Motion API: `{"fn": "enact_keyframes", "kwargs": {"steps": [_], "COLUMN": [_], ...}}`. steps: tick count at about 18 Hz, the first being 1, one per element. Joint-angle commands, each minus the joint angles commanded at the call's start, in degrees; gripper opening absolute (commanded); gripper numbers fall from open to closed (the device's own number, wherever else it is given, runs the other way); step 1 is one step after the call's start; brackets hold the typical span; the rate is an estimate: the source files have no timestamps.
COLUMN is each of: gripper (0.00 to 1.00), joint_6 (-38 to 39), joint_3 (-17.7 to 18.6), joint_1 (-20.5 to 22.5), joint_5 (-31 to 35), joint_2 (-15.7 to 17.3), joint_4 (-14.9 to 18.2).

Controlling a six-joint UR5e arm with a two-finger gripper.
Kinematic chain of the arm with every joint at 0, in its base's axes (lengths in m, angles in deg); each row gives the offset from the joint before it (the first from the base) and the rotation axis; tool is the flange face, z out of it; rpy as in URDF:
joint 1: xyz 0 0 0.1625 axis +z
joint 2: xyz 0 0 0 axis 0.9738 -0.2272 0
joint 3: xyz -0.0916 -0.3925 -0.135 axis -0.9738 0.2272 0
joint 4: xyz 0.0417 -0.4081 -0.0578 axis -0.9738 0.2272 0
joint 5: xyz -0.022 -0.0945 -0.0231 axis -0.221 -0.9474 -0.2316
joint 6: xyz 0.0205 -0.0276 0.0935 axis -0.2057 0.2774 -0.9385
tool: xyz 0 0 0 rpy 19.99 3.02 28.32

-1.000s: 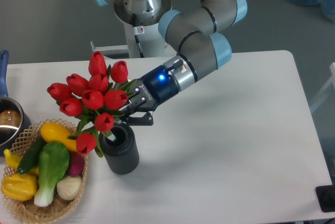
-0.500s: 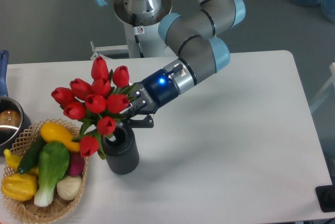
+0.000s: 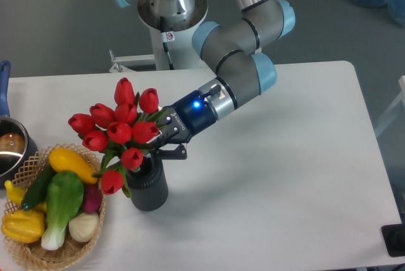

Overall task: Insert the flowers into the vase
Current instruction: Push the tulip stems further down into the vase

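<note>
Our gripper (image 3: pixel 162 139) is clamped on the stems of the flowers (image 3: pixel 117 128), just above the mouth of the vase (image 3: pixel 147 185). We hold the bunch tilted, its red buds fanned out up and to the left of the fingers. The lower stems reach down toward the vase mouth, though we cannot tell how far they go in, because buds and leaves cover the opening. One bud (image 3: pixel 112 182) hangs low beside the vase's left wall. The vase stands upright on the table (image 3: pixel 285 176), near its front edge. Just to the vase's left sits a basket (image 3: pixel 25 252) of vegetables. A pot (image 3: pixel 11 147) shows at the left edge, behind the basket.
</note>
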Motion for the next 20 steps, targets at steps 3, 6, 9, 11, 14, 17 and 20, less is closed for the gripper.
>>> {"fn": "enact_keyframes", "kwargs": {"steps": [3, 6, 9, 11, 14, 17, 20], "gripper": [0.12, 0.12, 0.12, 0.12, 0.12, 0.14, 0.14], "joint_6": [-2.46, -3.87, -4.66, -5.02, -5.02, -5.10, -5.37], "joint_3": [0.70, 1.32, 1.93, 1.93, 1.94, 1.94, 1.94], "joint_1": [0.00, 0.09, 0.35, 0.35, 0.35, 0.44, 0.53], "joint_5": [-0.09, -0.09, -0.09, -0.09, 0.00, 0.00, 0.00], "joint_2": [-1.49, -1.94, -2.20, -2.73, -2.90, -3.08, -3.34], "joint_4": [0.00, 0.00, 0.00, 0.00, 0.09, 0.09, 0.09]}}
